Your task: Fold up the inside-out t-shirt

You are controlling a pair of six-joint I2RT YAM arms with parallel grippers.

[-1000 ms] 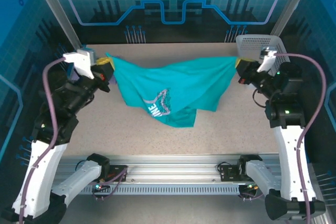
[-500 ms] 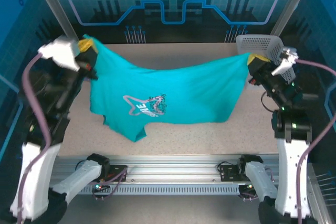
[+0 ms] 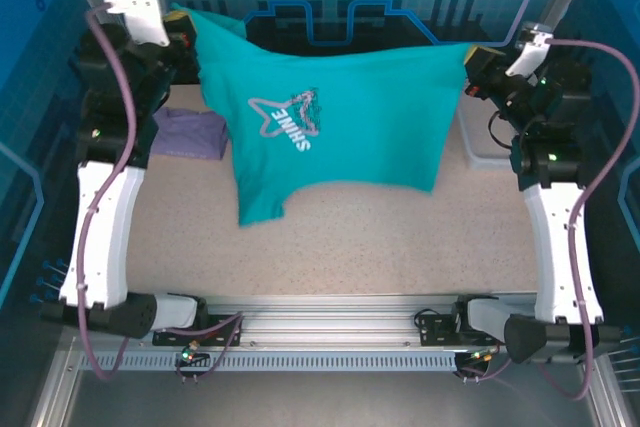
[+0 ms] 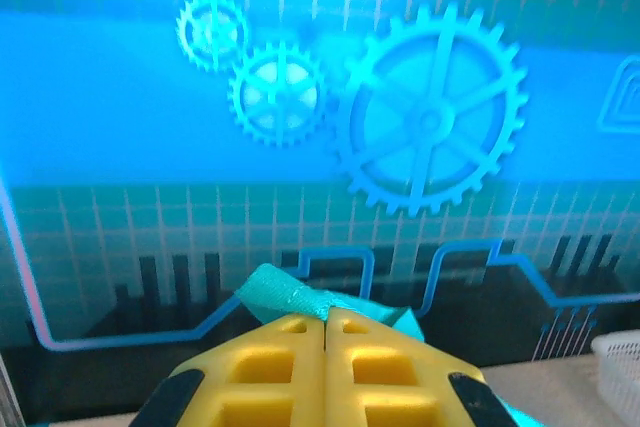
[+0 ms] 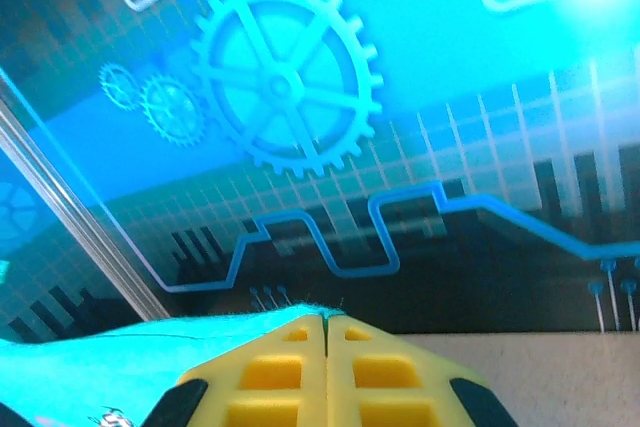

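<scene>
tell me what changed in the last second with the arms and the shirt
Both arms rose and drew apart, so the t-shirt, bunched and sagging a second ago, now hangs spread wide between the left gripper and the right gripper, its white logo opened out. That uncovered a purple shirt lying on the left of the table. Unchanged: both grippers stay shut on the t-shirt's upper corners.

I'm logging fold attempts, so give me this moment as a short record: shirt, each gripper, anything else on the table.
t-shirt: teal, lifted and spread between both grippers, white logo facing the top camera
left gripper: shut on one upper corner of the t-shirt
right gripper: shut on the opposite upper corner
purple shirt: lying on the table, left side
</scene>
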